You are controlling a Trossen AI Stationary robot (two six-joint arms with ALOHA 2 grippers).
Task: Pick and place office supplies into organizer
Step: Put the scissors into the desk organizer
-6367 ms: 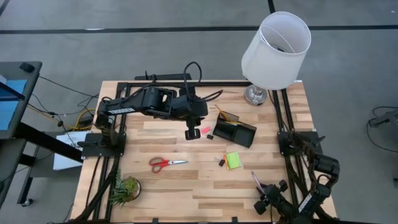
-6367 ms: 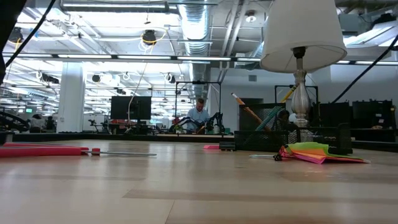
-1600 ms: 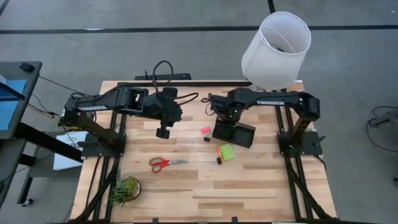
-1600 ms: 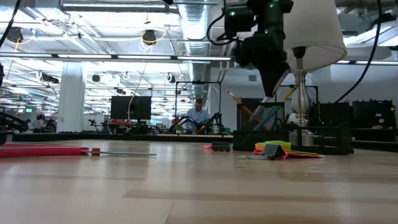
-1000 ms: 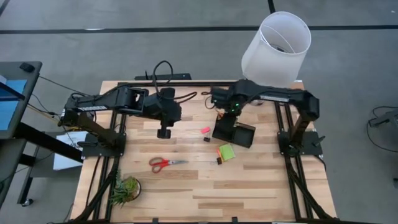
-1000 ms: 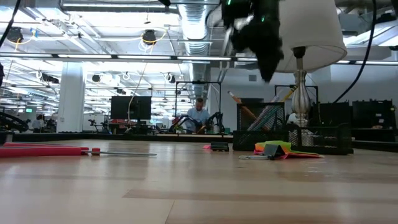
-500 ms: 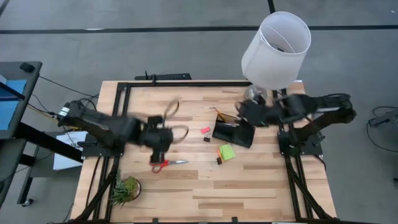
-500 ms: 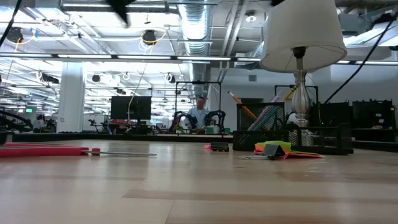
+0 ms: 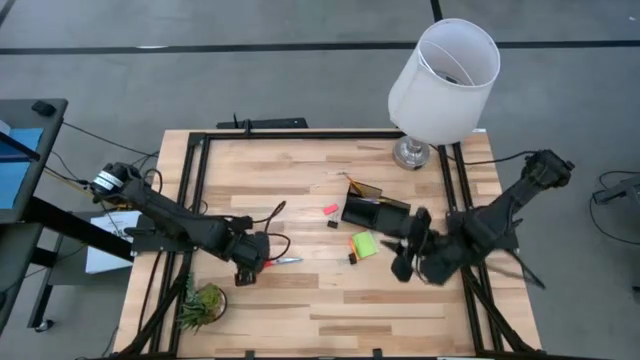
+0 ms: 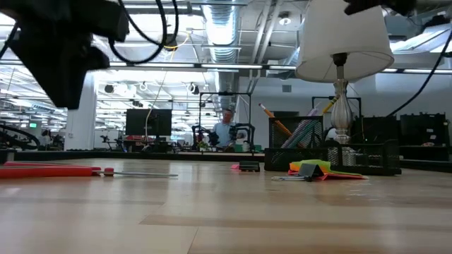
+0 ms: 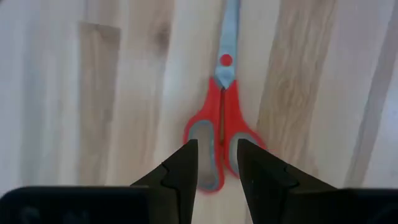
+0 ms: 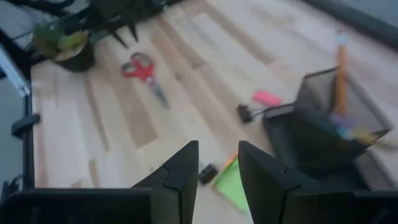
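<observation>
The bench [image 9: 330,300] carries a lamp [image 9: 443,80] at its far right corner, a plant [image 9: 202,303] at its near left, and the organizer [image 9: 377,214] right of centre, with pencils and pens already standing in its tall back section.

Since a second ago both arms have swung away from the organizer. The right arm, which was over the organizer, has been drawn back, and its gripper [image 9: 402,262] now hangs over the bench near of the organizer, fingers spread and empty. The left arm has been dropped low over the scissors [image 11: 222,127], which lie flat left of centre, untouched. From this it is judged that one delivery is done and the scissors are next to be picked.

In the left wrist view the left gripper [image 11: 217,163] is seen poised straight above the red handles, one finger over each loop, fingers spread and nothing pinched; whether they touch the handles cannot be told.

The sticky pad [image 9: 364,245] lies just near of the organizer, with a small dark clip beside it. The eraser [image 9: 331,209] lies just left of the organizer. All three are yet to be placed.
</observation>
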